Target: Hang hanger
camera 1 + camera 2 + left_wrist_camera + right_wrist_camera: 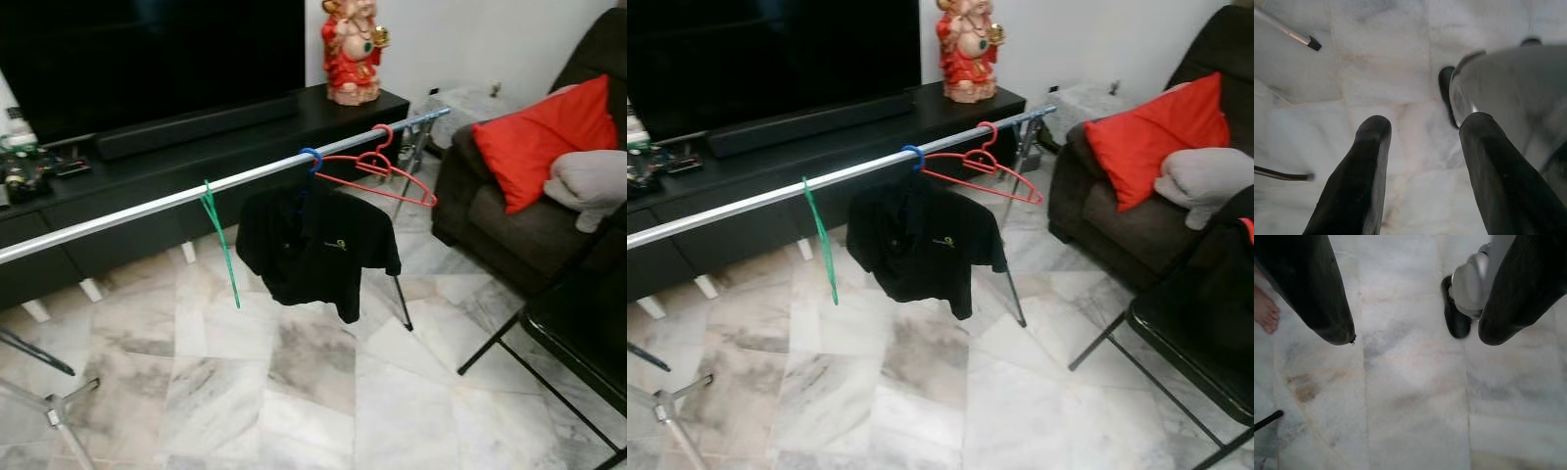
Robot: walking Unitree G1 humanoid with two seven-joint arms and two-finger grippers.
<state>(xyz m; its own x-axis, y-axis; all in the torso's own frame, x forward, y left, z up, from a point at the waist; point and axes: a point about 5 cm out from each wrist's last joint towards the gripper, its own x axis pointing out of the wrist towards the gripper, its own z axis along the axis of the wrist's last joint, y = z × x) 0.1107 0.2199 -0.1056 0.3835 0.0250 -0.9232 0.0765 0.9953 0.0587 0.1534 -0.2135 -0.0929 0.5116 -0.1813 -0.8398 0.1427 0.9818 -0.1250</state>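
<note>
Where sofa [519, 211] and chair [573, 343] crowd in, red hanger [387, 176] on rail [147, 208]

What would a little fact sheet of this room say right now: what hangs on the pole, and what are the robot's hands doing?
Rail: silver pole before a black TV cabinet
On rail: green hanger, bare; blue hanger carrying a black shirt; red hanger, bare
Nearby: red cushion on a dark sofa
Left gripper: open, pointing at the marble floor
Right gripper: open, over the floor
</note>
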